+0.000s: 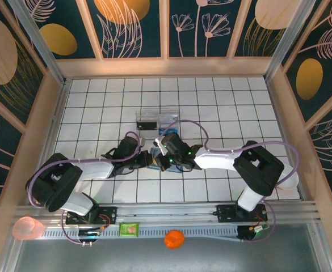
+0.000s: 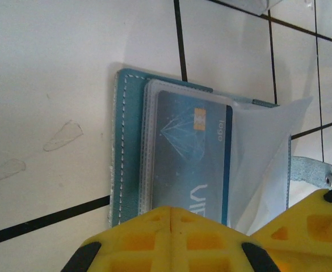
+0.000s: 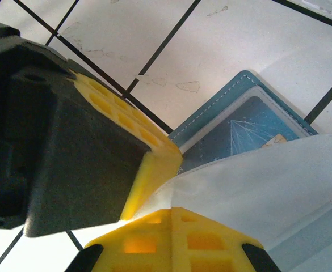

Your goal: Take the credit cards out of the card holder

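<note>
Teal holder point(image 2: 129, 141) open | card point(image 2: 191, 153) (diamond print, wrist view) | left claw point(image 2: 170, 218), right claw point(image 3: 171, 218) closed

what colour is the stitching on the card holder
White, on the teal card holder; clearest in the left wrist view.

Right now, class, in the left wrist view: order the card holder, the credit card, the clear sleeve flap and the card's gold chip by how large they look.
1. card holder
2. credit card and clear sleeve flap: these look alike, and the flap stands raised, so they are unranked
3. gold chip
</note>
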